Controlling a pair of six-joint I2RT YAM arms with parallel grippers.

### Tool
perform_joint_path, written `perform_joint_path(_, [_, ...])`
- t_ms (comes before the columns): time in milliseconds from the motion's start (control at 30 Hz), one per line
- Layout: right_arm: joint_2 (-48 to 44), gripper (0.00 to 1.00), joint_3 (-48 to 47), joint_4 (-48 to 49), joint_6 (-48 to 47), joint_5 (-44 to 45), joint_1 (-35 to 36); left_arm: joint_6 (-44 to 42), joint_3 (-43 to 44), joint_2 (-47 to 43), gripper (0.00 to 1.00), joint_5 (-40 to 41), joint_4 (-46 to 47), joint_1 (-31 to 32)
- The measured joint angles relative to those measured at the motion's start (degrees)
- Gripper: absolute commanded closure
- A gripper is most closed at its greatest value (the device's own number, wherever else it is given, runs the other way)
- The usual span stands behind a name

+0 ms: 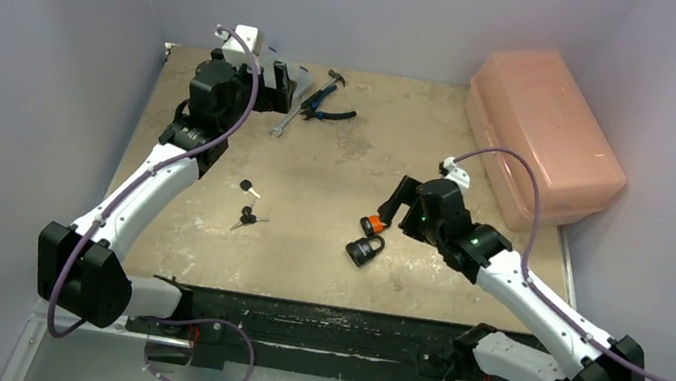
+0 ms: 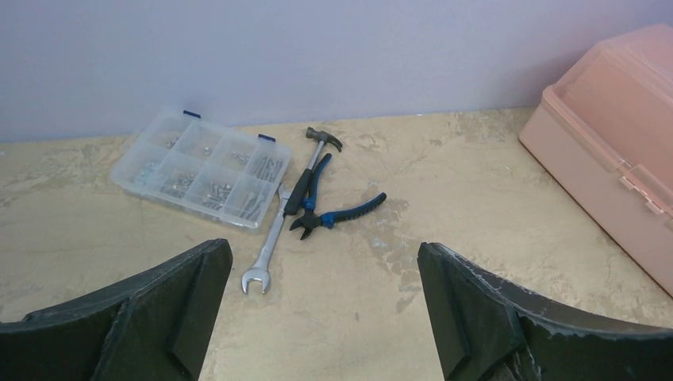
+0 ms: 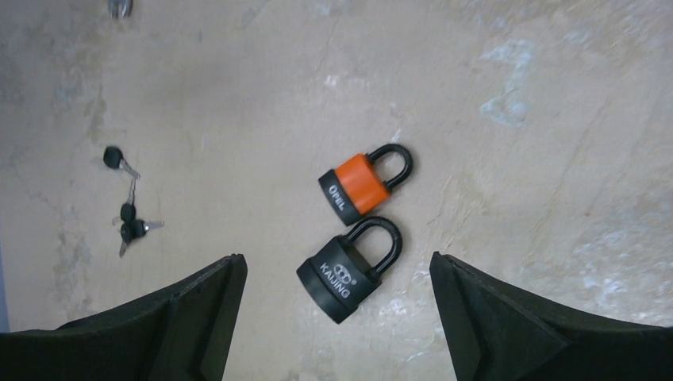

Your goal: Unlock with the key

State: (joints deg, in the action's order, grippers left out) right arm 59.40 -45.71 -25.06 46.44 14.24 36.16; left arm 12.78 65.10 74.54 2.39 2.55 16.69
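A black padlock point(image 3: 349, 270) marked KAIJING lies flat on the table, its shackle closed; it also shows in the top view point(image 1: 364, 250). An orange padlock point(image 3: 361, 184) lies just beyond it, almost touching. A single black-headed key point(image 3: 117, 161) and a small bunch of keys point(image 3: 131, 230) lie to the left, in the top view near the table's middle left point(image 1: 250, 188) point(image 1: 248, 221). My right gripper point(image 3: 337, 274) is open and empty, hovering beside the orange padlock. My left gripper point(image 2: 325, 262) is open and empty at the table's far left, away from the keys.
A clear parts organiser point(image 2: 202, 167), hammer point(image 2: 313, 163), blue-handled pliers point(image 2: 337, 210) and wrench point(image 2: 266, 254) lie at the back of the table ahead of the left gripper. A large pink toolbox point(image 1: 540, 130) stands at the back right. Walls close in on the back and sides.
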Motion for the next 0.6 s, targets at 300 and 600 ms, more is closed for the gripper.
perform_joint_path(300, [13.77, 0.02, -3.91, -0.55, 2.86, 3.69, 10.34, -0.37, -0.20, 0.00, 0.06, 0.85, -0.04, 0.00])
perform_joint_path(600, [29.44, 0.01, -14.82, -3.74, 2.93, 10.60, 10.34, -0.44, -0.20, 0.00, 0.07, 1.16, -0.11, 0.00])
